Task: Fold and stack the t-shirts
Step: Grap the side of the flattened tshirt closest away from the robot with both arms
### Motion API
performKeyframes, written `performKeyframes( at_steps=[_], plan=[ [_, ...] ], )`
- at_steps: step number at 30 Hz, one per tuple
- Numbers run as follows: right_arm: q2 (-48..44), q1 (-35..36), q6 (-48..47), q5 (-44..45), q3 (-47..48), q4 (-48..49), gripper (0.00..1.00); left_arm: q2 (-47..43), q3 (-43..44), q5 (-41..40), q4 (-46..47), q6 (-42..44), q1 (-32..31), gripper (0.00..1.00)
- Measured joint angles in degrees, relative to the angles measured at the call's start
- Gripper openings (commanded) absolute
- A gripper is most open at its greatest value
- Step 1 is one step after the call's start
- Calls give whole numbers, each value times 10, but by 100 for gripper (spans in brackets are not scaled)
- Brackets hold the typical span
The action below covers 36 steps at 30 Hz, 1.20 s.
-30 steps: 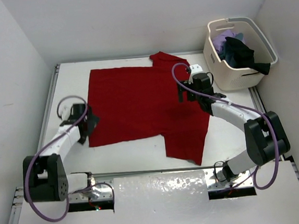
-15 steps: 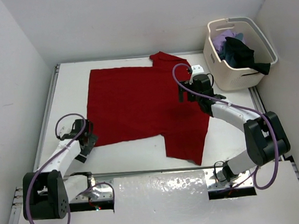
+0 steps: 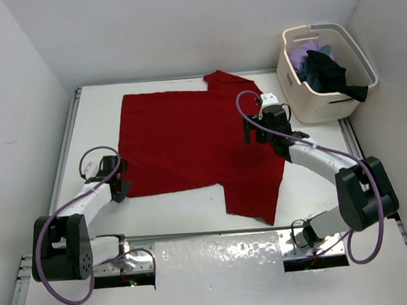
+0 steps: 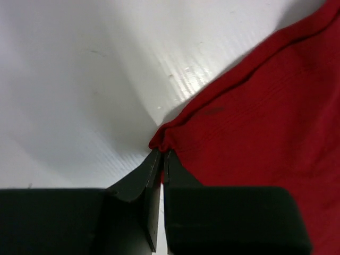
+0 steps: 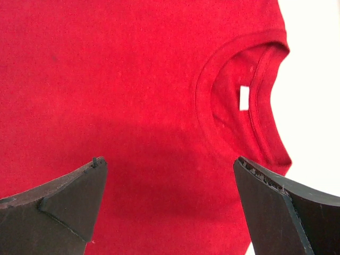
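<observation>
One white table (image 3: 97, 119) takes up most of what we see from above, and spread flat over its middle lies the red t-shirt (image 3: 189, 146), front hem toward the left, collar toward the right, one sleeve reaching the far edge and the other pointing at the near edge. At the far right corner, well apart from that shirt, stands a cream basket (image 3: 326, 107) with slotted walls. We see three heaps of cloth inside it: a lavender t-shirt (image 3: 302, 53) bunched against the far left wall, a dark teal cloth, and a black t-shirt (image 3: 326, 70) piled in the middle, with one dark end spilling over the near right rim. We cannot tell whether any other garment lies under them. The right gripper (image 5: 169, 159) hangs over the red cloth just beside the collar (image 5: 204, 101), its jaws spread wide with nothing between them. The left gripper (image 4: 162, 156) sits low at the near left corner of the red t-shirt, its jaws pressed together on the corner of the hem, where the cloth puckers at the tips. A small white label (image 5: 244, 98) shows inside the neck opening.
</observation>
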Motion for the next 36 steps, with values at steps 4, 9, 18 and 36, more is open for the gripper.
performKeyframes(
  at_steps=[4,9,18,36],
  plan=[
    [-29,19,0,6,-7,-52,99,0,-9,24,36,14,0,0],
    [-76,82,-24,-6,-9,-173,99,0,-9,42,52,32,0,0],
    [-173,179,-48,-92,-63,-386,99,-28,-20,42,53,50,0,0],
    [-78,262,13,-79,-150,-397,29,-45,-20,39,46,61,0,0]
  ],
)
